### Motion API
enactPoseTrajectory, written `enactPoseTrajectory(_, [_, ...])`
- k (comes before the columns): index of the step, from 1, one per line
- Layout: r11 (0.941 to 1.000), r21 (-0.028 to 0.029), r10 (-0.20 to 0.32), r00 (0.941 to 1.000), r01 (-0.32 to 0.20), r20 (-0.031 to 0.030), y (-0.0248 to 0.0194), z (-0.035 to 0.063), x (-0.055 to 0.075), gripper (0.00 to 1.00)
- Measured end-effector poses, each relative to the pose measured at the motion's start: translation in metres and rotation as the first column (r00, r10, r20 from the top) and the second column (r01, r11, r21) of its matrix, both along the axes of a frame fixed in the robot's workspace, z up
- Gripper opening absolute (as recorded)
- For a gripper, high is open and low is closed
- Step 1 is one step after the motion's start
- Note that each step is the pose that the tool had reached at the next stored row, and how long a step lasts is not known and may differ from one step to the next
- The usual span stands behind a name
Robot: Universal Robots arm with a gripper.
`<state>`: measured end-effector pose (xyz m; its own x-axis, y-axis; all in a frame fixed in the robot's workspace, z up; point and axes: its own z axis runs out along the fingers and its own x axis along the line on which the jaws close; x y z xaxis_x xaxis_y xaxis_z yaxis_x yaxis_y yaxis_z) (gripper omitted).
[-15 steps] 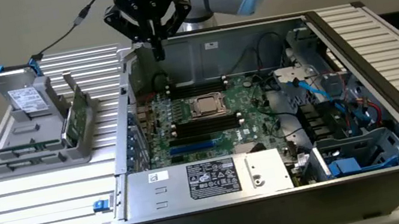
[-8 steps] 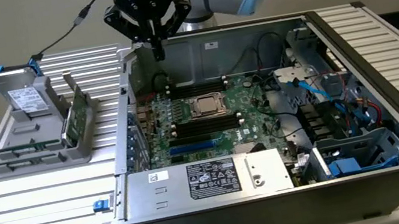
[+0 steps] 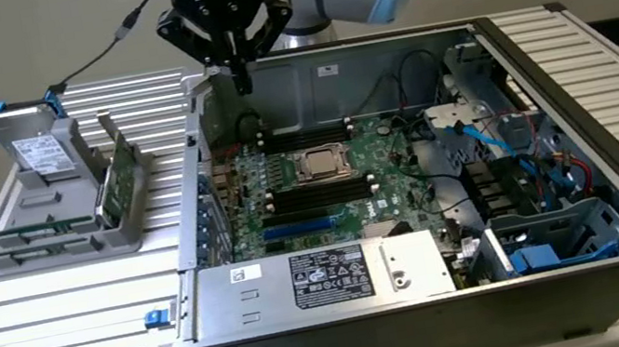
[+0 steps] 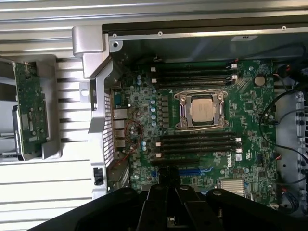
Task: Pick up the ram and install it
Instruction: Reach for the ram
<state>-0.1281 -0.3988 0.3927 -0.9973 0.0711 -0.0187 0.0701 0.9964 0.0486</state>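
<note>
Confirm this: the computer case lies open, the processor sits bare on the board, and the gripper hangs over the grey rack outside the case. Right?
Not quite. The gripper hangs over the open computer case, not over the grey rack; the exterior view shows it. The rest holds.

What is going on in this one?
A robot arm's hand hangs closed above the left side of an open computer case, over the motherboard. I can't make out anything held in it. On the exterior view's left, a grey rack holds a green card, a silver drive and, low in front, what looks like the ram, so it seems not yet picked up.
</note>
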Motion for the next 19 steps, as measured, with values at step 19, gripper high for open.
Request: enactPoseTrajectory(19, [1.0, 0.0015, 0.0, 0.9999, 0.0, -0.0145, 0.0, -0.0001, -0.085, 0.11])
